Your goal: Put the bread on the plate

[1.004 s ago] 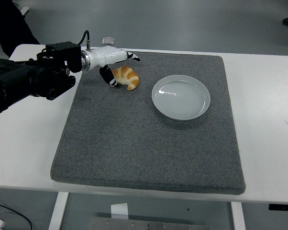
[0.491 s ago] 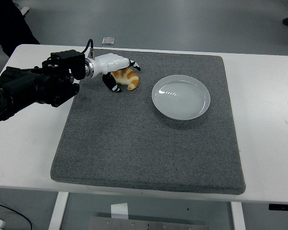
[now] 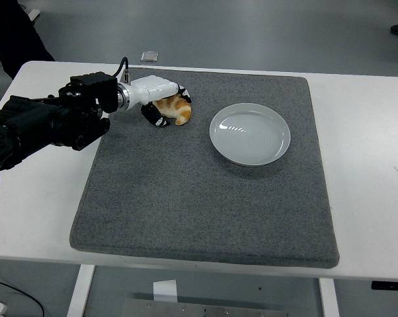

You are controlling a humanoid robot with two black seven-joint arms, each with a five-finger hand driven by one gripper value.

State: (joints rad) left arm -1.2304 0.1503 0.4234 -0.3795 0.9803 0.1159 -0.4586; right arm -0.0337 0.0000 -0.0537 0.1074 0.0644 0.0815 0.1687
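A golden croissant [image 3: 178, 110] lies on the grey mat [image 3: 205, 191] at its far left. My left hand [image 3: 167, 104], white with black fingertips, comes in from the left and is curled around the croissant, fingers against its far side and thumb against its near side. The croissant still rests on the mat. An empty white plate [image 3: 250, 134] sits on the mat to the right of the croissant, about a hand's width away. My right arm is out of view.
The mat covers most of the white table [image 3: 371, 165]. A small square object [image 3: 149, 56] lies on the floor beyond the table's far edge. A dark figure's clothing [image 3: 14, 33] shows at the top left.
My left hand has come down onto the croissant and its fingers have closed around it. The croissant has barely shifted.
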